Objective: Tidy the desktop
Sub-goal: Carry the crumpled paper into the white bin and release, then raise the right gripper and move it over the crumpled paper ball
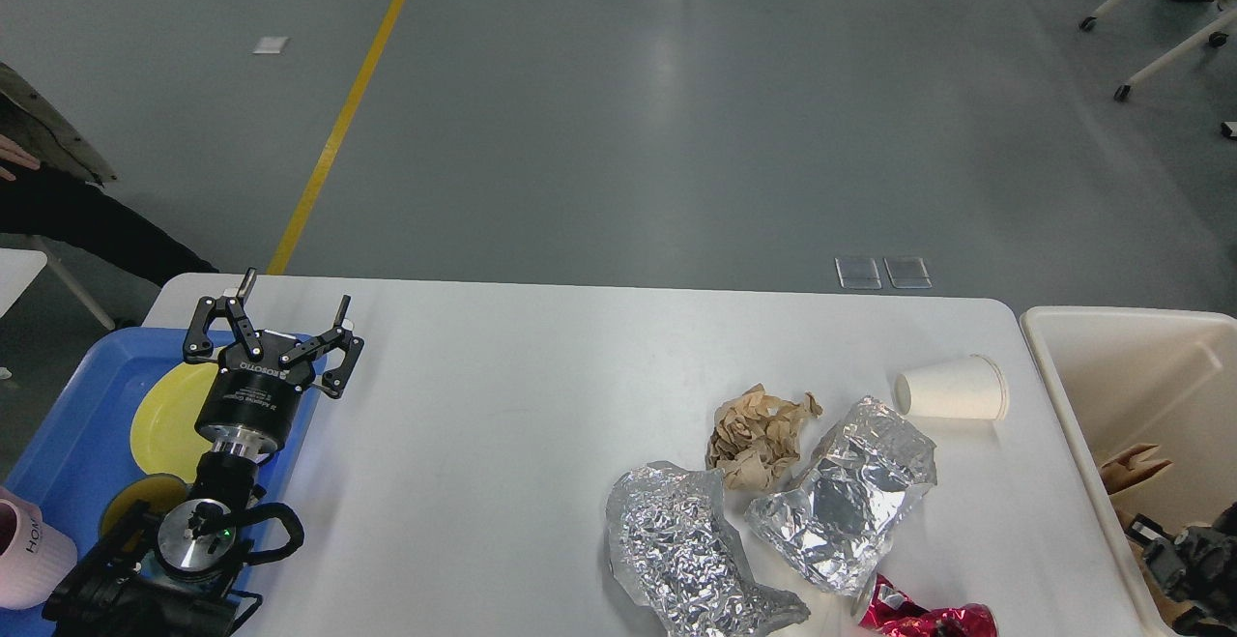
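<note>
Clearly the tidying is only partly done, as I judge it. The table [503, 444] fills the lower middle of the frame, and its left and centre lie bare, but litter sits clustered at lower right: a crumpled brown paper ball [759, 434], two wads of silver foil [691, 550] [850, 502] touching it, a white paper cup [952, 388] tipped on its side just beyond them, and a crushed red drink can [928, 620] at the bottom edge. At far left a blue tray [58, 444] holds a yellow plate [164, 415], with a pink mug [29, 555] at the lower left corner. At far right a cream bin [1063, 366] has some brown paper [1136, 468] in it. The left pincer [280, 318] hovers above the tray's right rim, fingers spread apart and holding nothing. The right pincer [1184, 555] shows only as a dark shape at the lower right over the bin; I cannot tell whether it is apart or together. Five pieces of rubbish appear left to move, most likely into the bin.
</note>
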